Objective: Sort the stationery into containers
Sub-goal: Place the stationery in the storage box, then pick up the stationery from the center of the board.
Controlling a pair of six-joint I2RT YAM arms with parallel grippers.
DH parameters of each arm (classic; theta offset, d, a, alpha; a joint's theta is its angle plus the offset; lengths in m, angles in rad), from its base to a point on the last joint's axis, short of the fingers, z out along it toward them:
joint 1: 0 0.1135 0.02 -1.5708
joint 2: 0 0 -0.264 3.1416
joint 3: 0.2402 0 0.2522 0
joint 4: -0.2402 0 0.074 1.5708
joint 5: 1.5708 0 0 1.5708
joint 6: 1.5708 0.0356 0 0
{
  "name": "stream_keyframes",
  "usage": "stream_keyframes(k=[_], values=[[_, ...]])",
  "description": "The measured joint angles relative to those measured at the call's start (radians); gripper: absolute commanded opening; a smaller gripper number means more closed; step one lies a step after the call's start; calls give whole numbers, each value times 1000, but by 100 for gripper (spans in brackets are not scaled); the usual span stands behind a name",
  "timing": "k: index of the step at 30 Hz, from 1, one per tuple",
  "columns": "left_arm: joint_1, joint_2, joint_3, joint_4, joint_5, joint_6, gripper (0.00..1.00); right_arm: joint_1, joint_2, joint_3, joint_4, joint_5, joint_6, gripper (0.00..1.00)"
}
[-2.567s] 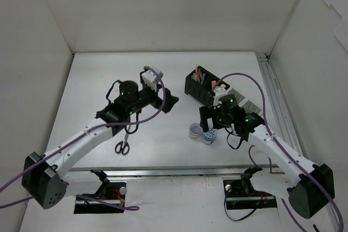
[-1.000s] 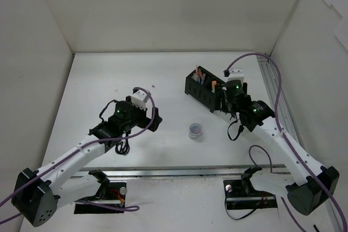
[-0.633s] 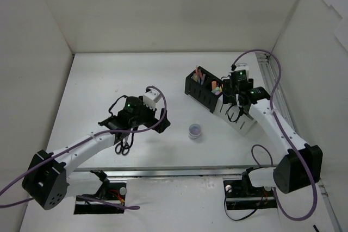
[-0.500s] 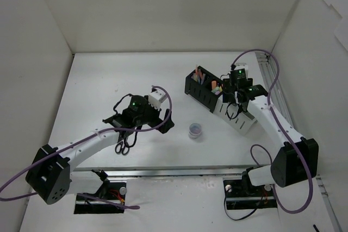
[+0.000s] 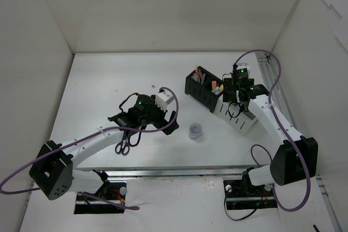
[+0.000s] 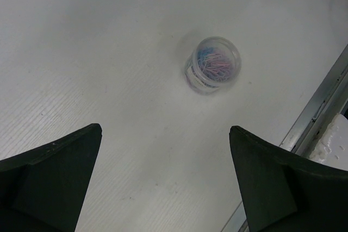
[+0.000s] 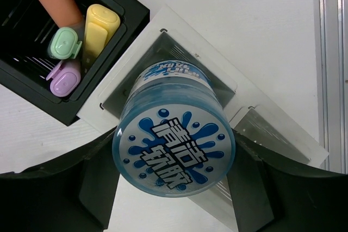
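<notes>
Seen from above, the left gripper [image 5: 172,125] hangs low over the white table [image 5: 109,80] with its jaws spread as wide as they go and nothing between them. It faces the small clear plastic jar [image 5: 195,131], which stands alone on the table between the two arms, so I take that jar to be its next pick. The black-handled scissors [image 5: 123,145] lie on the table under the left arm, unsorted. The right gripper [image 5: 236,99] is over the white slotted organizer [image 5: 242,123], which touches the black slotted organizer [image 5: 200,92].

The left wrist view shows the jar [image 6: 213,69] upright and full of pastel paper clips. It is ahead of the gripper [image 6: 165,134] and well apart from both fingers [image 6: 54,172].

In the right wrist view, the gripper [image 7: 173,188] has its jaws partly closed on a round blue-lidded tub [image 7: 174,156]. The tub is held lid towards the camera, directly over an open compartment of the white organizer [image 7: 157,25], presumably so it can drop straight in. Beside it, the black organizer [image 7: 128,6] already holds the pastel highlighters [image 7: 100,28], standing on end.
</notes>
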Motion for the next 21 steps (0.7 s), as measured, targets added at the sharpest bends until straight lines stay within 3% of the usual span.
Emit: stream_keyframes(k=[5,11,13,14,21], values=[[-2,-6,0,-14,-22,6,99,-4,-1,0,6,-2,9,83],[-2,-50,0,-36,-75,10,99,-5,-4,0,8,-14,9,85],[-2,-69,0,-48,-90,10,100,1,-11,0,8,-31,-5,97],[-2,-81,0,-53,-98,10,100,10,-18,0,8,-35,-16,98],[27,-240,-63,-92,-211,-29,99,243,-108,-1,8,-63,-117,98]])
